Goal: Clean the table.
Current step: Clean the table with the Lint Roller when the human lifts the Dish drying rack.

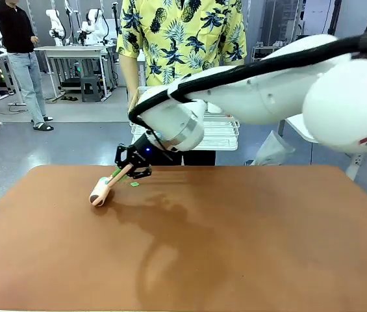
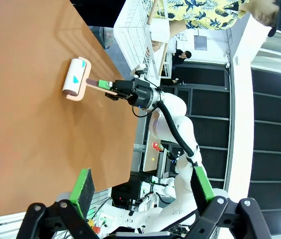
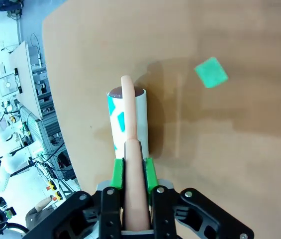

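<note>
The surface (image 1: 248, 247), a wide reddish-brown top, runs from your side across to a person (image 1: 183, 39) in a yellow printed shirt standing at its far edge, with a white wire dish rack (image 1: 225, 136) by them. Your right arm reaches across the middle to the far left part of the surface. The right jaws are clamped on the peach handle (image 3: 135, 199) of a lint roller (image 1: 99, 194), whose white drum rests on the surface. Teal flecks show on the drum's sheet. One small green scrap (image 3: 211, 72) lies loose on the surface just beside the roller, apart from the drum and off to one side of its line.

The left jaws stand apart with nothing between their green pads (image 2: 83, 189), held back near your side.

The step in hand looks like rolling up loose scraps. The next move probably calls for you to shift the drum sideways until the scrap is in its path. Then roll over the scrap with the drum flat and pressed down, so the scrap sticks rather than slides.
</note>
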### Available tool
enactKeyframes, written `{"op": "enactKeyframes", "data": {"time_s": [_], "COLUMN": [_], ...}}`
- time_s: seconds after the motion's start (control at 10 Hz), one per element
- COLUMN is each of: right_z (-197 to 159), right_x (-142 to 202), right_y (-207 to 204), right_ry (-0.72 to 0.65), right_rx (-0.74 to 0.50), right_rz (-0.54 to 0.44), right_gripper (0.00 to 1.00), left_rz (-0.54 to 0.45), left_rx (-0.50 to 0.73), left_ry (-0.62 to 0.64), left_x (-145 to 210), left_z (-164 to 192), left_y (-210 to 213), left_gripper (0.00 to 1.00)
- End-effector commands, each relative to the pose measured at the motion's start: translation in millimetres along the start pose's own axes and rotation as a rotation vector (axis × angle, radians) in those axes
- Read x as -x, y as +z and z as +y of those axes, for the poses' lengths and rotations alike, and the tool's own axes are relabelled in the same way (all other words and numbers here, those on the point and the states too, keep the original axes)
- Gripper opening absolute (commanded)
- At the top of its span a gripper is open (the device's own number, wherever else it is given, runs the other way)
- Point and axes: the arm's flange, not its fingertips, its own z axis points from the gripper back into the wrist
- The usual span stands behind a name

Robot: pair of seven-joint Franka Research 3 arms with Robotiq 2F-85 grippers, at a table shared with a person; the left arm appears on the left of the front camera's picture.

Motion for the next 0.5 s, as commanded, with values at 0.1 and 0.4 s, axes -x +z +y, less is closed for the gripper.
{"op": "enactKeyframes", "data": {"time_s": [0.1, 0.4], "right_z": [7.5, 12.5], "right_x": [2.5, 3.8], "right_y": [-45.9, -23.1], "right_ry": [0.001, -0.004], "right_rx": [0.097, 0.045], "right_rz": [0.075, 0.041], "right_gripper": [0.21, 0.21], "left_rz": [0.01, 0.01], "left_rx": [0.011, 0.011], "left_ry": [-0.013, -0.013], "left_x": [2.5, 2.5], "left_z": [1.4, 1.4], "left_y": [3.5, 3.5], "left_gripper": [1.0, 1.0]}}
